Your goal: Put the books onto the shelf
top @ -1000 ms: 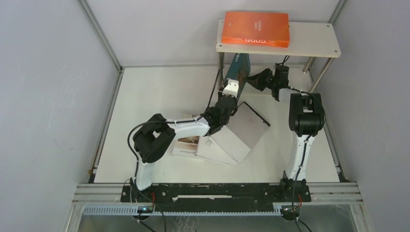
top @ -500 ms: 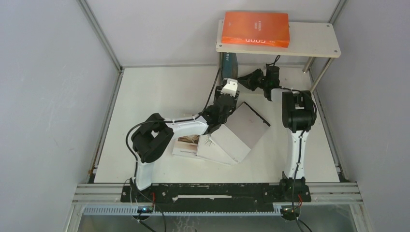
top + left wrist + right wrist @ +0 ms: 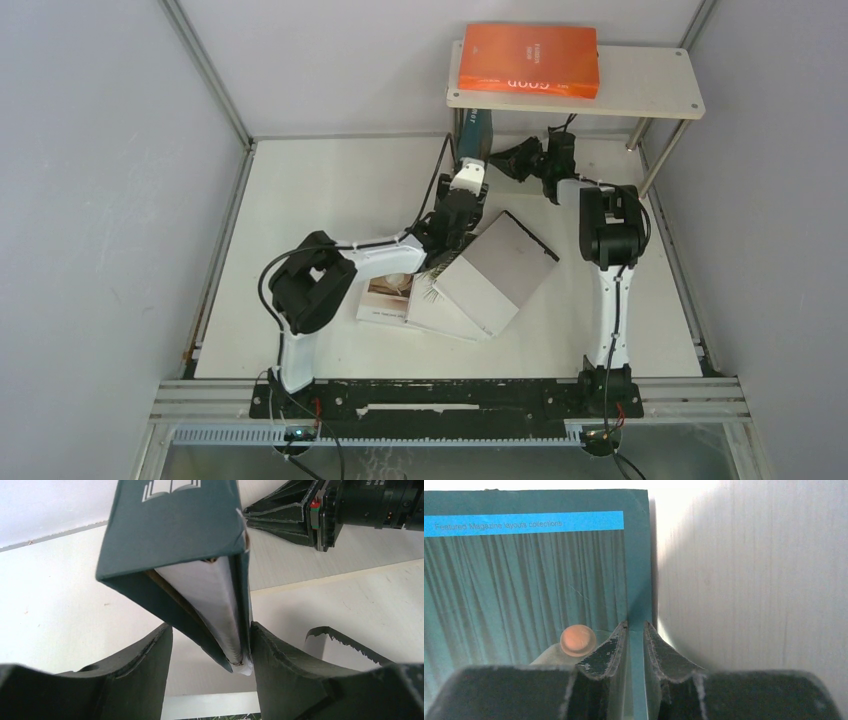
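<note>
The dark teal book (image 3: 474, 128) stands on edge, reaching in under the shelf's top board (image 3: 655, 88). My right gripper (image 3: 635, 625) is shut against the edge of its pictured cover (image 3: 524, 580), coming from the right (image 3: 507, 160). My left gripper (image 3: 211, 630) is open around the book's near lower corner (image 3: 220, 610). Its right finger (image 3: 280, 665) touches the cover and its left finger (image 3: 145, 665) stands apart. The orange book (image 3: 527, 58) lies flat on the top board. The grey-white book (image 3: 495, 272), the coffee-cup book (image 3: 383, 297) and a third book's white edge (image 3: 440, 318) lie overlapped on the table.
The shelf's metal legs (image 3: 655, 152) stand to the right of my right arm. Grey cell walls close in the white table (image 3: 330, 190) on three sides. The right gripper's body (image 3: 320, 515) shows at the top of the left wrist view.
My left jaws have opened, letting go of the teal book. Both arms have moved left and the book has shifted left under the top board, pushed by the right gripper.
</note>
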Tool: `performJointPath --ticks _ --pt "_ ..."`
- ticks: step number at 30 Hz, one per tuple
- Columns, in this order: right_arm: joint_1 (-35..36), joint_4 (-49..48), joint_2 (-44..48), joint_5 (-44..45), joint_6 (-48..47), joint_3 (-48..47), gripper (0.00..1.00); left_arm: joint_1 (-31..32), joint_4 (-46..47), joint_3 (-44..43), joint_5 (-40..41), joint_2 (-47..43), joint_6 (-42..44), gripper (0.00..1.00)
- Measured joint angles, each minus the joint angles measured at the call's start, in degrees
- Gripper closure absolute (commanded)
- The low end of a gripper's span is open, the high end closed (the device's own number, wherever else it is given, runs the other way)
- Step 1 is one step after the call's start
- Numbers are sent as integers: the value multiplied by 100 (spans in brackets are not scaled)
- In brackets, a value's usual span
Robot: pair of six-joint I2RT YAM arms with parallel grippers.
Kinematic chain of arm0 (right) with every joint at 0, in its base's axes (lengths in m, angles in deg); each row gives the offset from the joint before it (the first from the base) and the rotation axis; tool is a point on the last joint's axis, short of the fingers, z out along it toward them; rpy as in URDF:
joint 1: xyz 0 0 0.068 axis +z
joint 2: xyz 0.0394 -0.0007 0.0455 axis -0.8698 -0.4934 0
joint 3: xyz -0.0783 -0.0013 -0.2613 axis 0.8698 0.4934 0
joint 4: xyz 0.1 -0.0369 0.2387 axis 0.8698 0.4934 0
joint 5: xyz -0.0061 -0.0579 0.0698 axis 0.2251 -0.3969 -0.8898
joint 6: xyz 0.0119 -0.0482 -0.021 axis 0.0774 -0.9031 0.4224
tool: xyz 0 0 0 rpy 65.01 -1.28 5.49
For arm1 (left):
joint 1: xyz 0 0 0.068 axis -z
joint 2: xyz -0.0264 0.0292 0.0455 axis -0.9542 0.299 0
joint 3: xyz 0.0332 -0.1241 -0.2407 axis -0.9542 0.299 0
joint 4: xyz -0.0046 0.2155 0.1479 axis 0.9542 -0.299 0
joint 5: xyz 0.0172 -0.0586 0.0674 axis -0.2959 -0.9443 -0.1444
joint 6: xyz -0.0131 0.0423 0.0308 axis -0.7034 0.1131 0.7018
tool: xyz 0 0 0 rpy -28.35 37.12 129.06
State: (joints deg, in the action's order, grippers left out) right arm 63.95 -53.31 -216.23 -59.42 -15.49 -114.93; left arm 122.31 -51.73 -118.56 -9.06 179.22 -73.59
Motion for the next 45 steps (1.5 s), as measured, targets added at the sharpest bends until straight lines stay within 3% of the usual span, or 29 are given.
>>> performJointPath --ticks 20,40,45 --pt "-66 -105 -549 -262 247 -813 76 -15 -361 -844 -197 358 59 35" --pt "-24 428 -1408 -492 249 -2481 76 -380 -575 -1270 -461 581 85 34" --pt "-26 533 -1436 -496 247 -2485 76 -411 -577 -1270 -496 601 2 27"
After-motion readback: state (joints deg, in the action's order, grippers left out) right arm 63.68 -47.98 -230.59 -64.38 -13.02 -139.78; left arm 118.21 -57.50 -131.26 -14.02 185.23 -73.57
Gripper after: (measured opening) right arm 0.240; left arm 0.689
